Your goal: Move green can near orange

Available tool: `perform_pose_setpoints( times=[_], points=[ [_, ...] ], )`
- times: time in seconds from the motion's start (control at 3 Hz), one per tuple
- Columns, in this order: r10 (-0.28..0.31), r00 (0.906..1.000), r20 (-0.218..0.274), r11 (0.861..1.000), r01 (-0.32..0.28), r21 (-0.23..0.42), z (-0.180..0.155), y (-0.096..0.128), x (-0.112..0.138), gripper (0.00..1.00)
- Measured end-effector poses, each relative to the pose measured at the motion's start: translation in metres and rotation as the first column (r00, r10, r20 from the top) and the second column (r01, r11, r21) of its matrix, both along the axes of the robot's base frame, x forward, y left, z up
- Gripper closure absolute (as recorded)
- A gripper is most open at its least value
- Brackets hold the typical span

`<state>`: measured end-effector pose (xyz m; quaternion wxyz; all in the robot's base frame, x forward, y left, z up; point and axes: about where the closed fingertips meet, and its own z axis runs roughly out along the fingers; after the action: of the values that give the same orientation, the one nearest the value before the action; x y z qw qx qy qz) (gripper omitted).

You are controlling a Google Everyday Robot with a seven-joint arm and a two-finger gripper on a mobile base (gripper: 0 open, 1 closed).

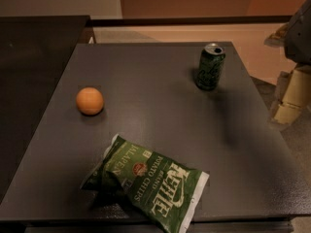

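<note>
Since the green can [210,67] stood at the tabletop's [160,110] far right corner, the gripper [290,98] probably hung beyond the right edge, its fingers wide open.

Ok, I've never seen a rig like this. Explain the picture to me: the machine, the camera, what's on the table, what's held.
The machine is a one-armed mobile robot. Its pale pincer shows at the right edge, beside the table. The single camera looks down on that dark table from its near side. On it are a green can, upright at the back right, an orange at the left, and a green chip bag lying near the front. Nothing appears to be held, and the can stands well apart from the pincer.
</note>
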<state>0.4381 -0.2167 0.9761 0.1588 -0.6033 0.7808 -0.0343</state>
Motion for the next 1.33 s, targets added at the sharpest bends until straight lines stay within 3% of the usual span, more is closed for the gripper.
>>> perform_pose_setpoints(
  times=[0.67, 1.0, 1.33],
  points=[
    [-0.042, 0.9983, 0.041, 0.998, 0.04, 0.044, -0.001, -0.001, 0.02, 0.0],
    [-0.097, 0.9927, 0.071, 0.99, 0.089, 0.11, -0.011, -0.001, 0.053, 0.0],
    [-0.159, 0.984, 0.08, 0.972, 0.142, 0.19, -0.019, -0.003, 0.088, 0.0]
  ],
)
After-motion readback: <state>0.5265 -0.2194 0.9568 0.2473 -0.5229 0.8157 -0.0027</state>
